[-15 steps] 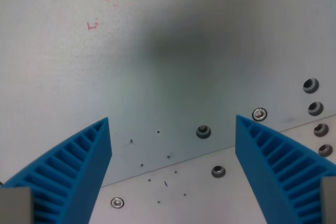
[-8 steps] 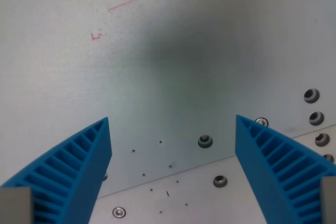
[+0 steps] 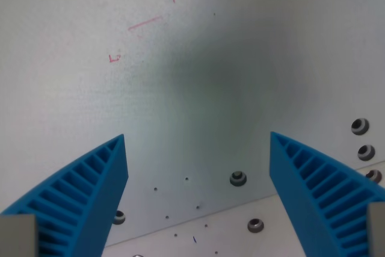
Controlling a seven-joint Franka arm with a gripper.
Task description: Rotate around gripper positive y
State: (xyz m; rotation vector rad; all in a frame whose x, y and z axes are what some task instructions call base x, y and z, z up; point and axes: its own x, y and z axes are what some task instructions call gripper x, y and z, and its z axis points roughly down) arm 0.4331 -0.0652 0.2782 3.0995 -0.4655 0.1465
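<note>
The gripper (image 3: 197,194) has its blue jaws spread wide, with nothing between them. Below lies a flat pale table (image 3: 72,100), bare but for flush features: red pen marks (image 3: 144,23), bolt holes (image 3: 238,178) and a plate seam (image 3: 240,209). Nothing raised stands in the way.

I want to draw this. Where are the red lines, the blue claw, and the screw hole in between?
red lines (image 3: 145,23): wrist view, middle of the short slanted stroke.
claw (image 3: 198,139): wrist view, midway between the blue fingertips.
screw hole (image 3: 238,178): wrist view, its centre.
</note>
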